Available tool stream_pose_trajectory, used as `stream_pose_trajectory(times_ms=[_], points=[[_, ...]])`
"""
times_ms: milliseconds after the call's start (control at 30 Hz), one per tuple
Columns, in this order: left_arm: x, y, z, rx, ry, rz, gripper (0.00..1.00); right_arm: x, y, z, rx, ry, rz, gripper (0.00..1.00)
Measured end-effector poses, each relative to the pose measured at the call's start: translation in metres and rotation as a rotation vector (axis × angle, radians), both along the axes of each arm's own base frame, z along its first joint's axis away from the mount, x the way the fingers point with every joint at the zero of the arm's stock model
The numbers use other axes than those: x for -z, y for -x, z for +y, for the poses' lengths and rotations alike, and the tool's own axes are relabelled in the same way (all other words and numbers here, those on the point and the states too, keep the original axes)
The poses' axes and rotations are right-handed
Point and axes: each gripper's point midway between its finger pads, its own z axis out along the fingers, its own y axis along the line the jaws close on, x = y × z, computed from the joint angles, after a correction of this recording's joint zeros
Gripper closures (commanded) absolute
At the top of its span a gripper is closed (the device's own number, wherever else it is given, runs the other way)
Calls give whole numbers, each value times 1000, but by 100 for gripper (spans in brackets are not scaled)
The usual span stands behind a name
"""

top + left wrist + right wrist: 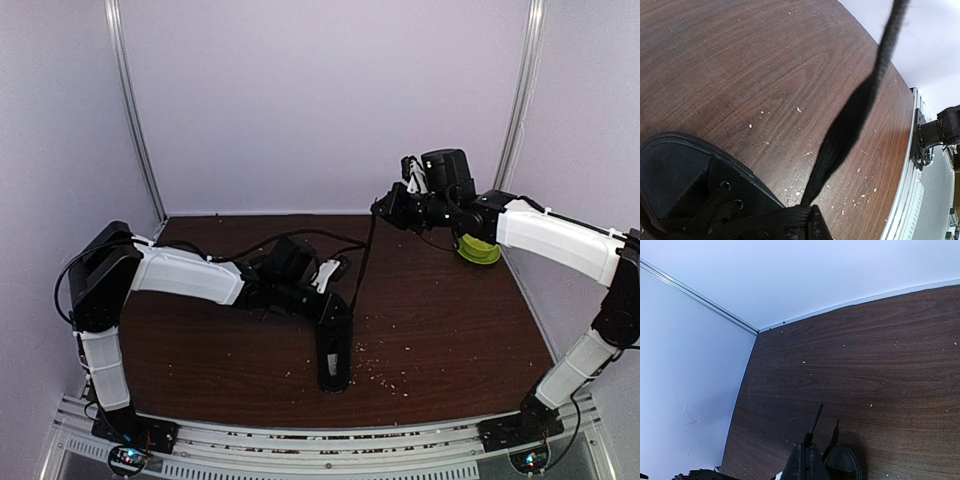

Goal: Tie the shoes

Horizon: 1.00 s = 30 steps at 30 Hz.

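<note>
One lace (pixel 362 255) off the sneaker (pixel 335 350) is pinched taut in the right gripper (pixel 383 207); the left gripper (pixel 320 277), I cannot tell.

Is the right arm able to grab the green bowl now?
Probably not yet: the right tool is shut on the lace, stretched up from the shoe. The bowl sits close by, partly behind that arm.

Dark wood-grain table (pixel 450 330), scattered with pale crumbs (pixel 380 378), thickest toward near edge; green bowl (pixel 478 248) at far right, sitting flat, partly hidden; pale lilac walls (pixel 320 100) on three sides; metal corner posts (pixel 130 110); slotted metal rail (pixel 320 445) along near edge
</note>
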Motion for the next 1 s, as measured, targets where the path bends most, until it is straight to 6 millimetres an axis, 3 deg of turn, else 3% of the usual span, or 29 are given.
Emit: stream_pose_trajectory(times_ms=[267,500,800,1000], points=[[0,-5,1,-26,-8,-17,100,-8,10,-4,-18,-5,-21,100],[-7,-8,12,-72,-5,-53,100,-15,45,-12,-68,-5,-56,100],[-23,-4,25,-102,34,-93,100,-1,144,20,-313,26,-127,100],[-18,0,27,-99,53,-86,100,27,209,57,-515,37,-140,100]])
